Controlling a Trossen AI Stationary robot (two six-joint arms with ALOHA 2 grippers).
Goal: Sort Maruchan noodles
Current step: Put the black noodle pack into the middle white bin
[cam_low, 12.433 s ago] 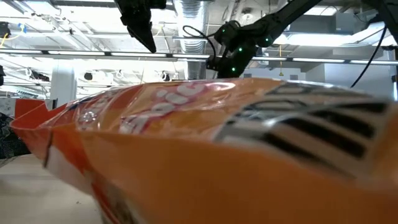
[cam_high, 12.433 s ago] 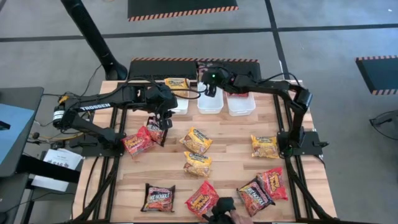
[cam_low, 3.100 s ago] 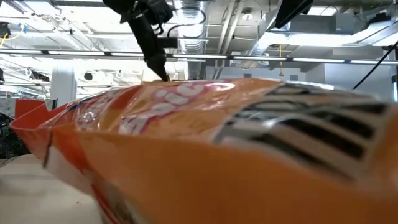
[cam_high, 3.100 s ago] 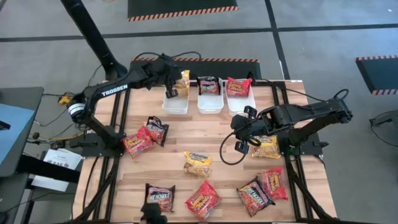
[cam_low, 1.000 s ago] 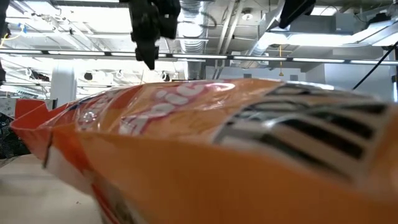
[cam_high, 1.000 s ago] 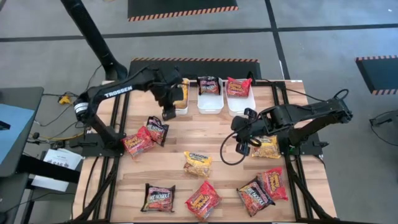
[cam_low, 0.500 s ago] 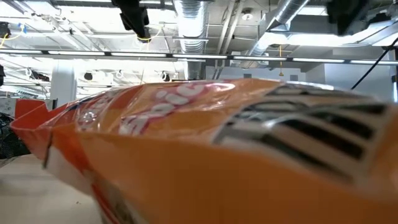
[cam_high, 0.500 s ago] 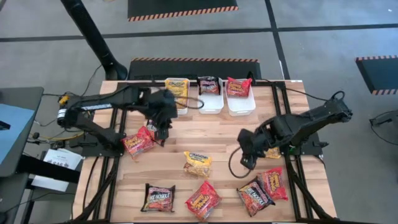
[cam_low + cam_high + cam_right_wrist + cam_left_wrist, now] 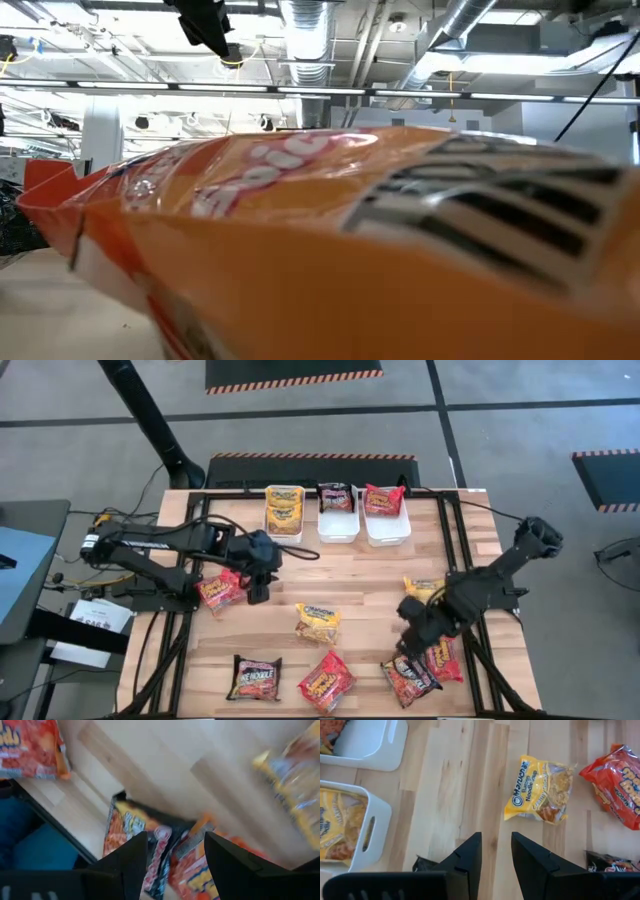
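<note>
Both arms have swung away from the bins (image 9: 338, 528) toward loose noodles. Left gripper (image 9: 256, 588), fingers spread and empty, hovers by the dark packet (image 9: 422, 865); right gripper (image 9: 412, 643), likewise spread, poises above a dark-red packet (image 9: 131, 836), apparently the next picks.

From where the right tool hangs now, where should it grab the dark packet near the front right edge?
Take the dark packet by its upper corner, coming straight down. It lies flat and tilted, with a red packet against its right side, so the left and upper edges look freest. The right tool, open, hovers just above it. A pinch on the crinkled edge seal would likely hold better than the flat middle.
</note>
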